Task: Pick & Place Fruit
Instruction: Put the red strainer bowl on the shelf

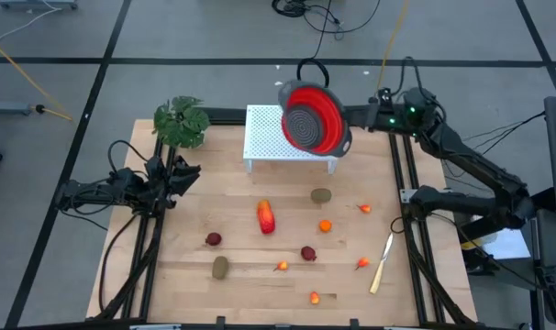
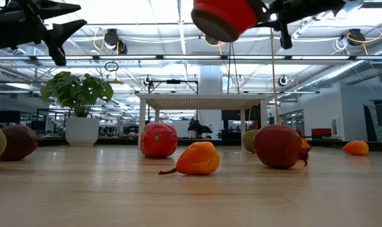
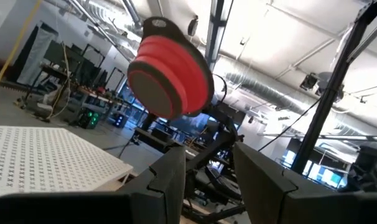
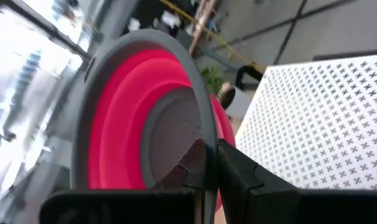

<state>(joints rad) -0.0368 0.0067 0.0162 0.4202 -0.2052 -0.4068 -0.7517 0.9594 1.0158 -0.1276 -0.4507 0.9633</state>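
The toy fruit lies scattered on the wooden table: a long red-orange piece (image 1: 266,217), olive ovals (image 1: 321,194) (image 1: 220,267), dark red rounds (image 1: 213,239) (image 1: 308,253), and small orange and red bits (image 1: 325,225) (image 1: 365,208). My right gripper (image 1: 354,121) is shut on a red colander (image 1: 313,117) with a grey rim, high above the white perforated stand (image 1: 269,137); in the low view the colander (image 2: 225,16) hangs in the air. My left gripper (image 1: 184,174) waits open near the table's left edge, touching nothing. My right gripper pinches the colander's grey rim (image 4: 207,134), one finger (image 4: 191,171) on the bowl's inner side and the other (image 4: 238,171) on the outer. The fingers come level from the table's right. The colander is lifted clear and tipped on its side, its opening facing up in the high view.
A pale-handled knife (image 1: 381,266) lies near the table's right edge. A leafy green plant (image 1: 181,121) stands at the far left corner. The white stand sits at the far edge, middle. Bare wood shows between the fruits and along the near edge.
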